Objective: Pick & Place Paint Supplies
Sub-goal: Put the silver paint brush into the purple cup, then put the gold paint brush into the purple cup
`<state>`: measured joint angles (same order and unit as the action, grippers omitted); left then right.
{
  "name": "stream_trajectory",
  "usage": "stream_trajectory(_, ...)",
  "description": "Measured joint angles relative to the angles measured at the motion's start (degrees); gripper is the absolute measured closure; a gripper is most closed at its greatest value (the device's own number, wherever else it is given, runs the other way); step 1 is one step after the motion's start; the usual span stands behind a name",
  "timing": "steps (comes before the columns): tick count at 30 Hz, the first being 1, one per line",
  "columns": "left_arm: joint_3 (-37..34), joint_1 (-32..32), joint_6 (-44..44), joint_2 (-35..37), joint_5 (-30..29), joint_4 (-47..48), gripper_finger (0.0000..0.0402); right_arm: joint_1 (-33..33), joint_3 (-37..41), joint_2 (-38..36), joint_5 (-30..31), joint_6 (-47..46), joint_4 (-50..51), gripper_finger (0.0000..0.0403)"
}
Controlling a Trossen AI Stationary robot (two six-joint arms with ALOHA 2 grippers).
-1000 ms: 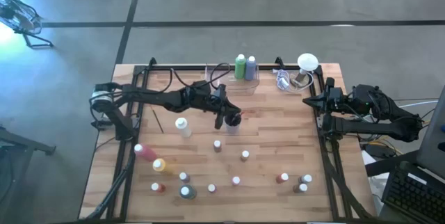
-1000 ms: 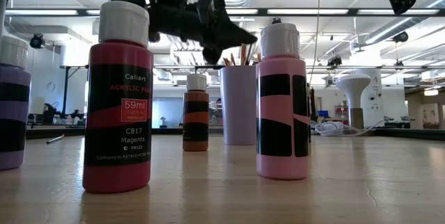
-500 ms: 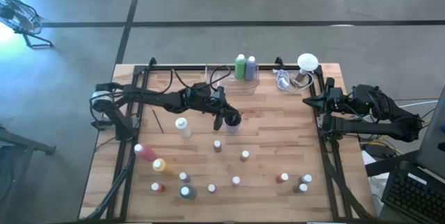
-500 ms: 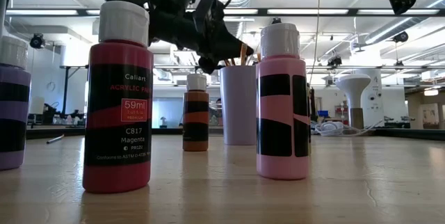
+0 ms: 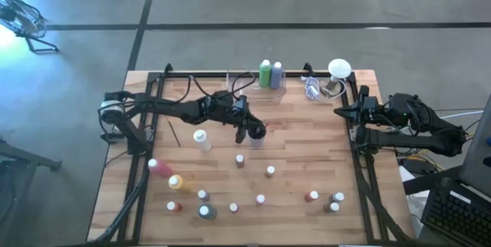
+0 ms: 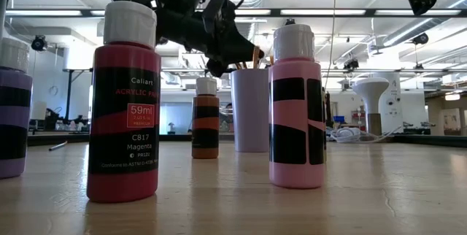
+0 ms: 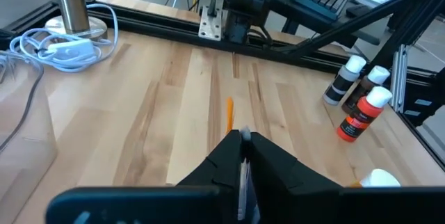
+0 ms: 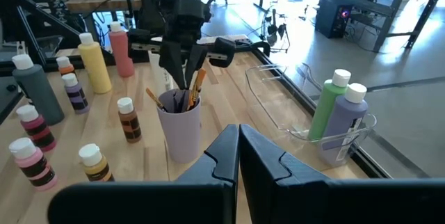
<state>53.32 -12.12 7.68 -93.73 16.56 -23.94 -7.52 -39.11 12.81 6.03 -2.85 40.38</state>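
Butcher-block table (image 5: 307, 155), paint bottles scattered over its near half. Lavender brush cup (image 8: 179, 130) near centre; left gripper (image 8: 189, 78) directly above it, fingers narrow around a paintbrush (image 8: 197, 87), apparently lowering it in. Whether contact holds: unclear. Green and lavender bottles (image 5: 269, 74) stand in a clear tray. Right gripper (image 8: 239, 151) shut, empty, parked at the right edge.

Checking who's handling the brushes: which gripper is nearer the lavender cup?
Left. The left gripper hangs right over the lavender cup, at its brushes. The right gripper waits far off at the table's right edge.
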Motion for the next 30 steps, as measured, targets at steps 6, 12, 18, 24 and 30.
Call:
stream_trajectory(6,0.01,0.0,0.0,0.0,0.01,-0.02,0.0354,-0.01,0.02,0.01,-0.01,-0.02,0.0,0.0394)
stream_trajectory(12,1.84,0.0,-1.08,0.03,-1.03,0.0,0.0358,-0.01,0.01,0.01,0.0,-0.07,0.02,0.0394)
stream_trajectory(18,5.5,0.0,0.66,2.32,0.03,-0.1,0.0358,0.01,0.02,0.01,-0.01,0.0,0.02,0.0394)
stream_trajectory(24,10.5,-0.46,1.92,8.23,3.49,11.48,0.0358,0.01,0.02,0.01,-0.01,-0.03,0.02,0.0394)
stream_trajectory(30,24.55,0.06,2.91,15.57,-18.1,45.06,0.0358,-0.01,0.0,0.01,0.0,-0.07,0.01,0.0394)
